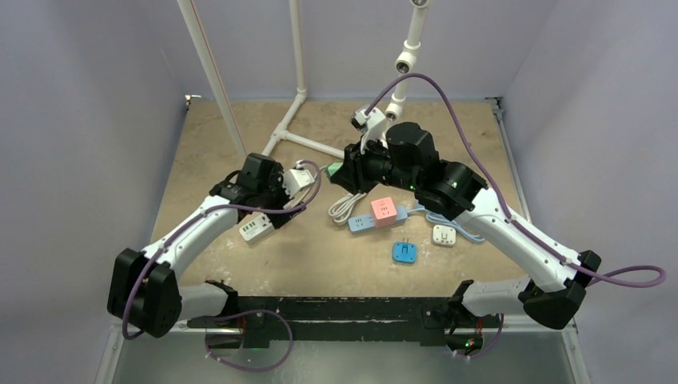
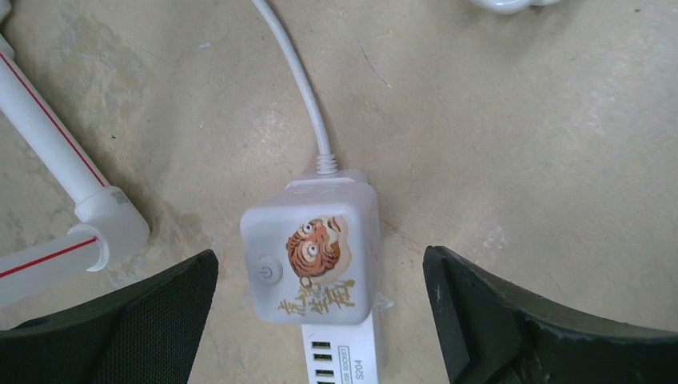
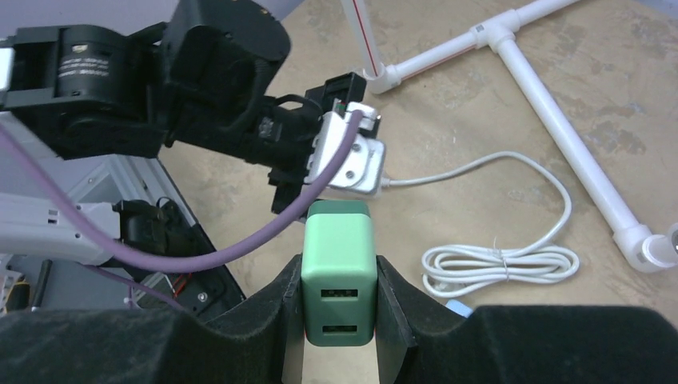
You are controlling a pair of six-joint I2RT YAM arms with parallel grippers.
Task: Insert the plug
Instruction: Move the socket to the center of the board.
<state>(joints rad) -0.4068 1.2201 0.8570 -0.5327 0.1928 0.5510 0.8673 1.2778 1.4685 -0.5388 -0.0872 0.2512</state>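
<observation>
Your right jaws are clamped on the green plug (image 3: 339,240), held in the air apart from the white strip (image 2: 340,356). The strip lies on the table (image 2: 520,120) between your left jaws, which stand wide apart. With the strip unheld, a push could slide it away, and a tilted plug would miss.

Overhead view looks steeply down across the whole sandy worktop (image 1: 320,256); the left wrist view hangs close above it, the right one looks slantwise across from higher up, all sharing the white plastic pipe frame (image 1: 281,128).
</observation>
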